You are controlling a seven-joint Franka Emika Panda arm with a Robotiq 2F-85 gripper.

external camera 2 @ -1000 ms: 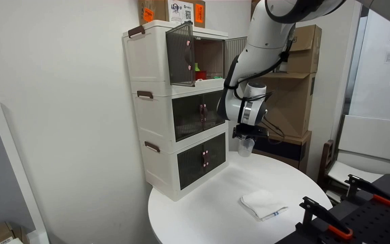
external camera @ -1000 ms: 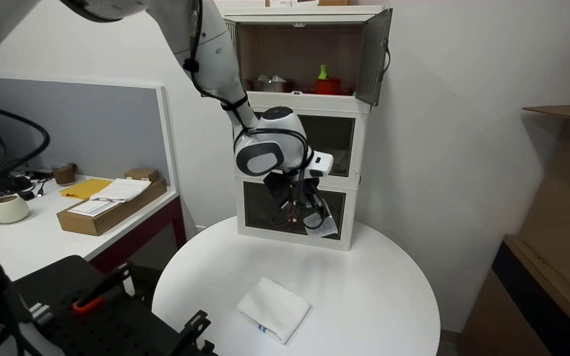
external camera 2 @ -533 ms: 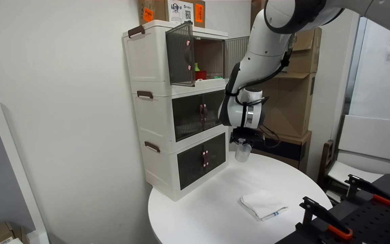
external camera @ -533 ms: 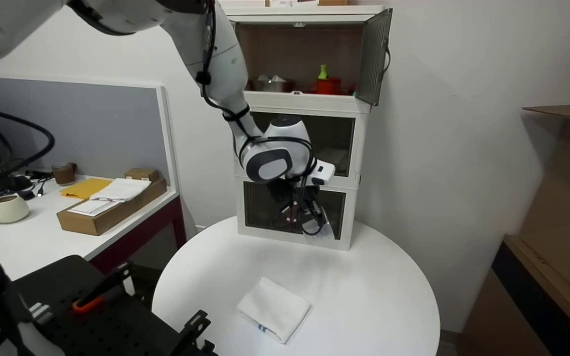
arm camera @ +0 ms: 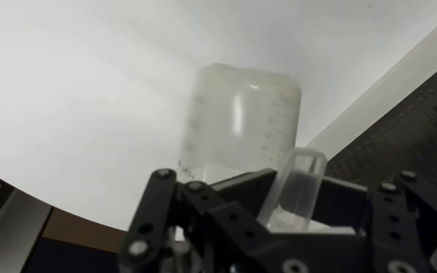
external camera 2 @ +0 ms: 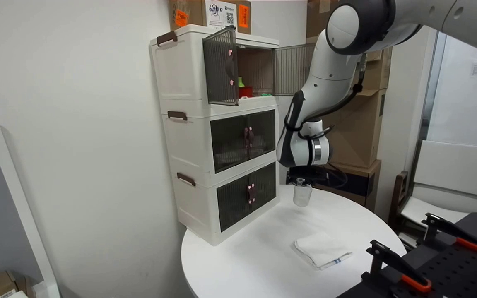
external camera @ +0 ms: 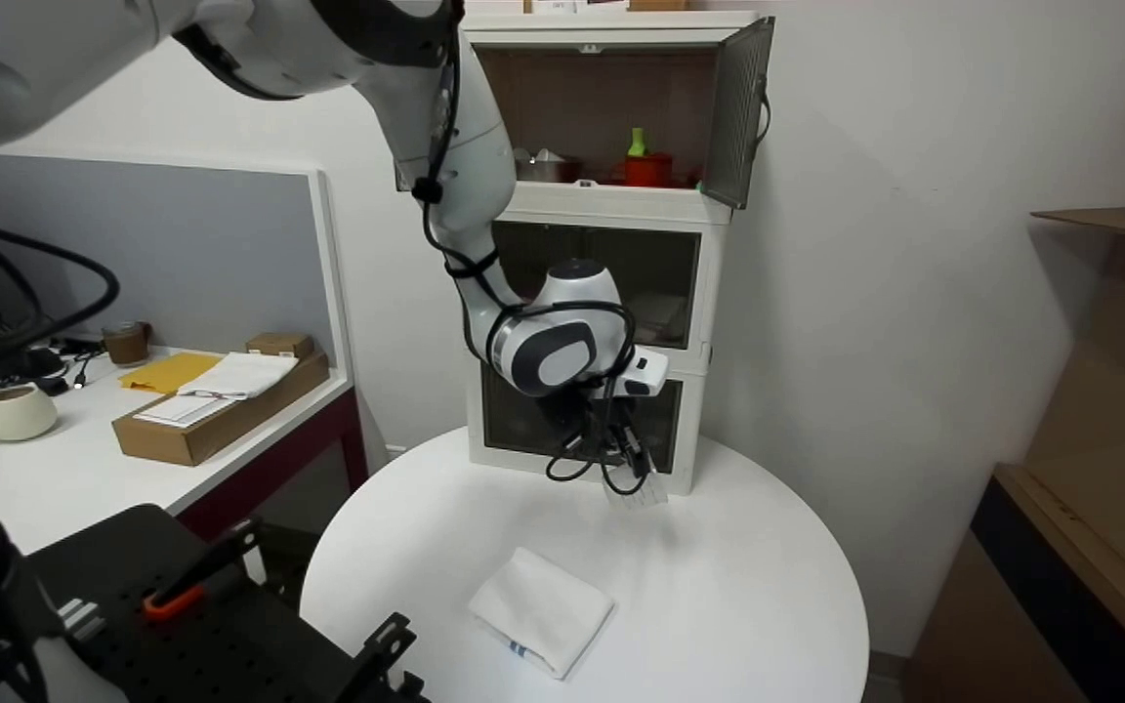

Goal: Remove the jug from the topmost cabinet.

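Tool (arm camera: 300, 182): clamped on the handle (arm camera: 296, 195) of the jug (arm camera: 241, 117), a finger to each side.
Jug, where: hanging from the tool over the tabletop (external camera: 719, 586), in front of the lower part of the white tower (external camera 2: 193, 145); it looks still well above the surface, though the gap is hard to judge.
Jug, done: it is out of the topmost cabinet (external camera: 611, 93), so the removal itself looks complete.
Jug, left: probably lowering it to rest and letting go; the task asks only for taking it out.
Jug, pointing: base down towards the tabletop, mouth end up by the tool and mostly hidden.
Jug, long axis: close to upright with a slight lean in an exterior view; blur in the wrist view hides the exact tilt.
Cloth (external camera 2: 321, 250): white, folded, lying on the tabletop apart from the jug.
Lower doors (external camera 2: 242, 140): dark and closed, on both lower tiers.
Topmost cabinet: both doors (external camera 2: 223, 68) stand open; a red pot (external camera: 648, 170) and a bowl (external camera: 555, 172) stand inside, the bowl partly behind the arm (external camera: 479, 156).
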